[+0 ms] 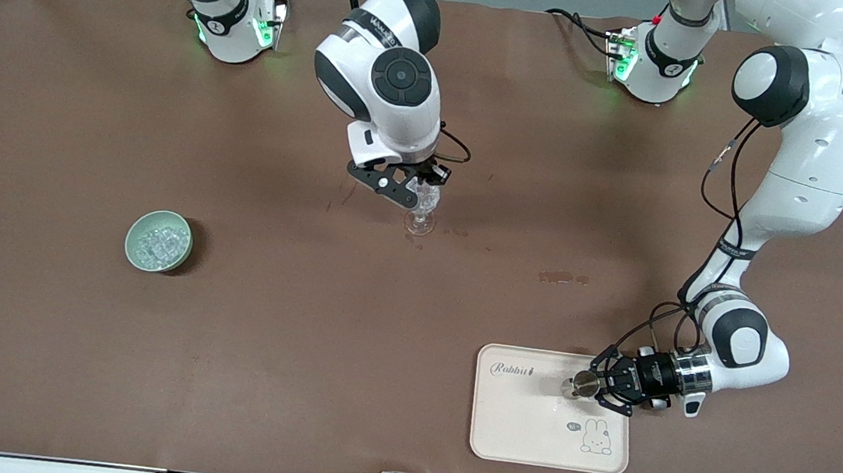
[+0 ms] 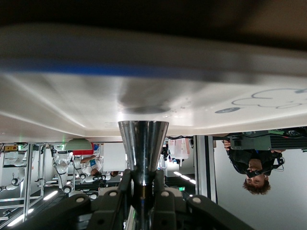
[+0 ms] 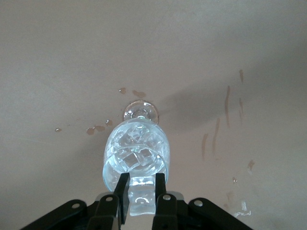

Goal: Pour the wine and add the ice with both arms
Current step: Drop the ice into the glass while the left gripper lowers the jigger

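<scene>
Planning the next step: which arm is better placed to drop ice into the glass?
Right. The right gripper is over the glass, pinching what looks like an ice cube. The left gripper holds a metal cup at the tray.

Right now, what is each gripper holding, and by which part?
Left gripper: small shiny metal cup, held at its narrow end, over the cream rabbit tray. Right gripper: clear ice cube, held by its sides, over the stemmed glass.

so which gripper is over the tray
The left gripper, shut on a small metal cup over the cream tray. The right gripper is at the stemmed glass mid-table instead.
</scene>
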Tool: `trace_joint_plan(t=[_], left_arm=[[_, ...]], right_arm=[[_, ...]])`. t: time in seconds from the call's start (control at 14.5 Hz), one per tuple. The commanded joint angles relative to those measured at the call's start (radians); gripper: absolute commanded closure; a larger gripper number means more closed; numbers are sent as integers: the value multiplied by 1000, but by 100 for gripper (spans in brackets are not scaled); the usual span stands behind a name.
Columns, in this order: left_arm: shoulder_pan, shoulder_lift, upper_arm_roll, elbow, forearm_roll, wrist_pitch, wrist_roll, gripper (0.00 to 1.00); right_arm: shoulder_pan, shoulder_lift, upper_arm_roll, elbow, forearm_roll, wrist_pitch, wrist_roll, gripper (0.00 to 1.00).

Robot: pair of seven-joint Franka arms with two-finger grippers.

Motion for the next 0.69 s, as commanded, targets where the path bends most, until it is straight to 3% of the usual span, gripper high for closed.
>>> trace_joint_plan(t=[0.0, 0.28, 0.41, 0.48, 0.55, 0.62], left_arm=[[7, 21, -5, 21, -25, -25, 53, 90], [17, 27, -3, 18, -29, -39, 76, 69], [15, 27, -3, 18, -29, -39, 78, 47], [10, 25, -3, 18, -28, -39, 78, 28], [9, 24, -3, 18, -26, -39, 79, 0], [4, 19, -2, 18, -23, -39, 79, 0]], right_arm=[[6, 17, 5, 14, -24, 2, 19, 91], [6, 21, 5, 16, -24, 2, 19, 82], [6, 21, 5, 17, -22, 0, 19, 56], [6, 21, 5, 19, -22, 0, 19, 48], [4, 21, 5, 20, -22, 0, 19, 32], [4, 21, 5, 22, -24, 0, 19, 21]])
